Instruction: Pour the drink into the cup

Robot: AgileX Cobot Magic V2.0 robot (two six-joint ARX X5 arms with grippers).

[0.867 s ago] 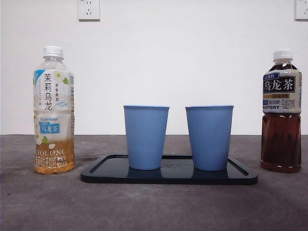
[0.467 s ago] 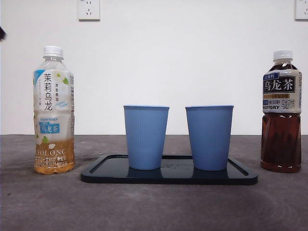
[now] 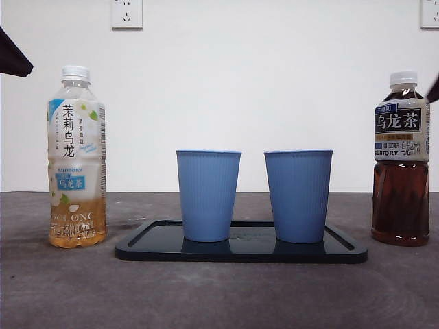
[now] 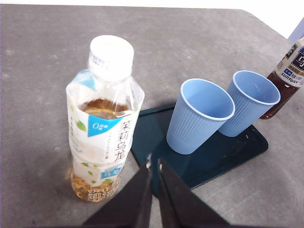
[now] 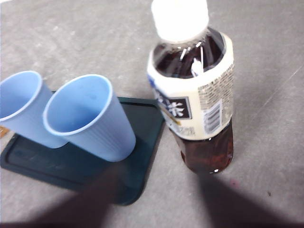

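A jasmine oolong bottle (image 3: 77, 157) with a white cap stands left of the tray, and a dark oolong tea bottle (image 3: 401, 161) stands right of it. Two empty blue cups (image 3: 208, 195) (image 3: 298, 195) stand upright on the dark tray (image 3: 240, 252). My left gripper (image 4: 154, 166) is shut and empty, hovering above and just short of the jasmine bottle (image 4: 104, 118). My right gripper (image 5: 159, 173) shows only as two dim, blurred jaws spread wide, beside the dark bottle (image 5: 197, 99) and holding nothing. In the front view both arms are only black tips (image 3: 12, 55) (image 3: 433, 89).
The grey table (image 3: 219, 295) runs in front of the tray. A white wall with sockets (image 3: 127, 14) stands behind. Both bottles are capped and stand apart from the tray.
A black arm tip has come into view at the upper left, and another at the right edge beside the dark bottle. Bottles, cups and tray have not moved.
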